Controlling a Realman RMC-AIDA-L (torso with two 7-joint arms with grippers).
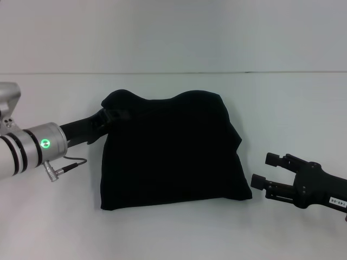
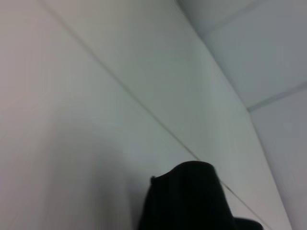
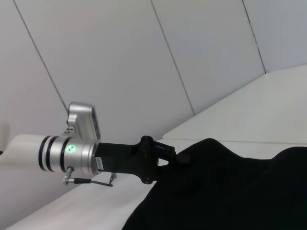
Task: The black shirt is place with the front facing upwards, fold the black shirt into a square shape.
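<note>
**A:** Left gripper (image 1: 110,120), black, at the left of the head view: what is it doing?

**B:** It meets the upper left corner of the large black soft-cloth T-shirt (image 1: 171,151); whether its fingers pinch the cloth, I cannot tell. The shirt lies mid-frame on the white table (image 1: 173,233) as a rough rectangle, plain black up, top edge lumpy. I'd judge the folding mostly done, with squaring left. The black right gripper (image 1: 263,170), lower right, is spread, just beside the shirt.

**A:** Left wrist view?

**B:** Only a dark shape at the bottom.

**A:** Right wrist view?

**B:** The left gripper (image 3: 165,153) touches the shirt (image 3: 230,191) at lower centre. No containers anywhere.
</note>
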